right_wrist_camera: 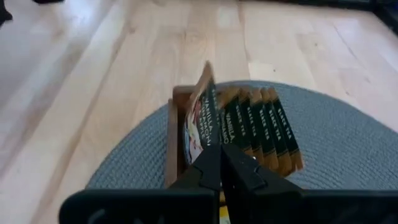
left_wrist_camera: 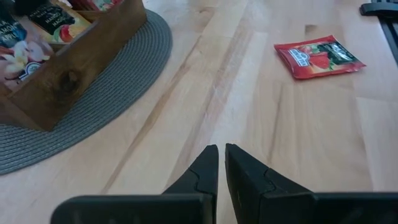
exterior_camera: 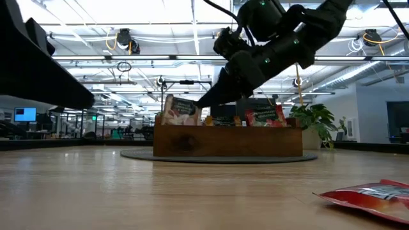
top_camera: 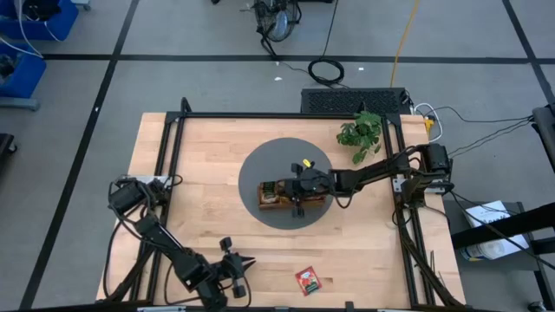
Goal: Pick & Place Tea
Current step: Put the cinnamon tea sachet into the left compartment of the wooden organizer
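Observation:
A brown wooden tray (top_camera: 276, 201) stands on a round grey mat (top_camera: 260, 165) at mid-table, with tea sachets (right_wrist_camera: 249, 124) on edge inside it. The endmost sachet (right_wrist_camera: 202, 118) leans away from the row. My right gripper (right_wrist_camera: 219, 150) is shut and slants down over the tray's left end (exterior_camera: 195, 102). One red tea sachet (top_camera: 307, 279) lies flat on the bare wood near the front edge. To the left of that sachet, my left gripper (top_camera: 247, 270) is shut and holds nothing, its fingers (left_wrist_camera: 222, 152) just above the table. My right gripper's shut fingertips (right_wrist_camera: 211, 163) stand at the upper edges of the sachets in the tray's left end, coming from the table's right and slanting down. I cannot tell whether they touch the sachets.
A potted green plant (top_camera: 360, 130) stands at the table's far right, behind the mat. Black frame rails (top_camera: 173, 147) run along the table's left, far and right sides. Bare wood lies between the mat and the red sachet (left_wrist_camera: 317, 56).

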